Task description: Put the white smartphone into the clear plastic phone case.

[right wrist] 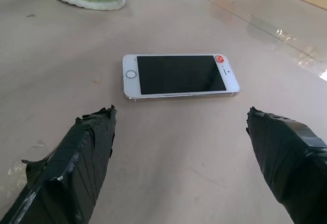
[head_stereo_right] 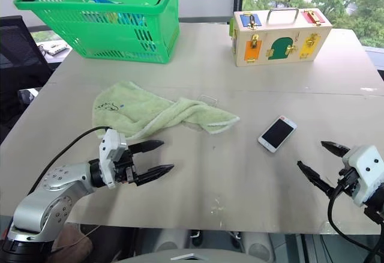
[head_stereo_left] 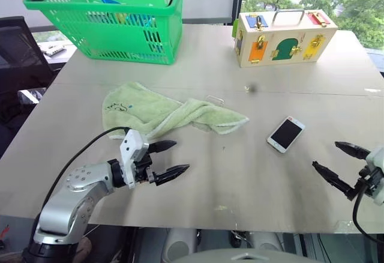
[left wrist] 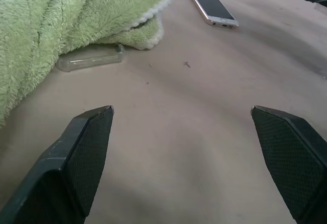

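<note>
Clear plastic phone case [left wrist: 90,58] is half tucked under the green towel [head_stereo_left: 162,114], 1 glinting end showing at the far edge and the other at the near edge. The white smartphone [head_stereo_left: 286,134] lies screen up on bare counter [head_stereo_left: 240,179], well apart from it. Left gripper [head_stereo_left: 170,158] and right gripper [head_stereo_left: 337,163] hover with fingers spread, empty, near the counter's front edge.

Bare bench [head_stereo_left: 240,173] lying open around the white smartphone [head_stereo_left: 286,134] on every side, green towel [head_stereo_left: 162,114] draping over most of the clear plastic phone case [left wrist: 89,58], basket [head_stereo_left: 114,14] and wooden box [head_stereo_left: 282,35] sitting well back.
</note>
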Robot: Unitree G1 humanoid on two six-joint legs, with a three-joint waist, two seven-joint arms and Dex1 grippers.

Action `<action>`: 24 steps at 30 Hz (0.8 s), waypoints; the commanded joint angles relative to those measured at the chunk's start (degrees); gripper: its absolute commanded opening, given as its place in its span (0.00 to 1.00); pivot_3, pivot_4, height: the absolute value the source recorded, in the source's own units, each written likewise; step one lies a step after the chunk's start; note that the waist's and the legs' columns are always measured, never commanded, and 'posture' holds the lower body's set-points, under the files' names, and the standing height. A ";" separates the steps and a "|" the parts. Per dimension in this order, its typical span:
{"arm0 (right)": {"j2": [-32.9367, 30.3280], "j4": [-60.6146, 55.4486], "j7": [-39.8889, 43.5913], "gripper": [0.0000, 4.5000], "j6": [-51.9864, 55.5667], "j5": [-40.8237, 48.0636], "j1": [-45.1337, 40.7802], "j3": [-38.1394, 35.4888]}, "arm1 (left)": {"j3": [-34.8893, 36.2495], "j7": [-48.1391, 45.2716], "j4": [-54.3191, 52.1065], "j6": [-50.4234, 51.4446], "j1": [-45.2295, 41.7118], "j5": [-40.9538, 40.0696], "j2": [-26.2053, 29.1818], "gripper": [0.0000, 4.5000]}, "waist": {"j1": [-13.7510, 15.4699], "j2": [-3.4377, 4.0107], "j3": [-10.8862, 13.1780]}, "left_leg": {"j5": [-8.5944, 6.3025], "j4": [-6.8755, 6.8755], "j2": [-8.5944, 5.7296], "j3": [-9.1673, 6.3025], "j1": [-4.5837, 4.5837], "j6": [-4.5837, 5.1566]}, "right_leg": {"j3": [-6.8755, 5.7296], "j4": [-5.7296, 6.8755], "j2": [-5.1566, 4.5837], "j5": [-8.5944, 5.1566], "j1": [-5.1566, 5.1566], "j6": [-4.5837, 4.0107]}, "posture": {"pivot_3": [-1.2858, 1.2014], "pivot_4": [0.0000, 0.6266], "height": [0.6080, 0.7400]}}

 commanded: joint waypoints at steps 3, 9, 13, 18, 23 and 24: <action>0.88 -1.77 0.33 0.98 -0.21 7.45 -4.82 -0.92 | 1.03 4.69 -0.56 0.57 -6.19 -0.71 -2.03 1.00 | 0.03 -0.02 0.02 | -0.01 0.02 0.00 -0.01 0.01 -0.02 | -0.01 0.02 0.00 0.00 0.00 0.00 | 0.52 0.24 1.00; -3.56 -11.08 3.26 0.98 4.20 14.43 -5.41 1.51 | -3.45 9.81 2.38 3.79 -16.84 3.78 -2.85 1.00 | 0.25 0.00 0.01 | -0.02 0.08 -0.03 -0.06 0.11 -0.04 | 0.01 0.16 0.03 0.02 0.10 0.00 | 0.52 0.24 1.00; -5.21 -15.43 3.13 0.98 4.97 17.64 -5.43 1.91 | -10.10 10.50 7.77 6.72 -25.38 9.13 -2.50 1.00 | 0.55 -0.08 -0.01 | 0.08 0.08 -0.05 -0.06 0.06 0.14 | 0.07 0.09 0.39 0.11 0.10 0.17 | 0.52 0.24 1.00; -5.44 -17.13 1.89 0.98 5.22 18.23 -5.15 2.50 | -17.20 7.67 20.12 3.37 -35.53 15.47 -5.09 1.00 | 1.28 -0.12 0.01 | 0.08 0.08 -0.09 0.04 0.04 0.14 | 0.13 0.01 0.41 0.12 0.09 0.19 | 0.52 0.24 1.00; -4.74 -18.06 1.31 0.98 4.37 16.52 -3.19 2.83 | -23.02 5.22 32.35 -3.02 -43.60 22.51 -8.45 1.00 | 1.48 -0.14 0.02 | 0.08 0.14 -0.09 -0.02 0.03 0.14 | 0.09 0.06 0.42 0.10 0.10 0.16 | 0.52 0.24 1.00; -4.65 -18.29 1.18 0.98 4.27 16.42 -2.81 2.68 | -23.21 5.50 34.19 -3.76 -44.71 23.16 -9.39 1.00 | 1.47 -0.15 0.02 | 0.08 0.14 -0.10 -0.03 0.02 0.15 | 0.08 0.06 0.42 0.10 0.10 0.16 | 0.52 0.24 1.00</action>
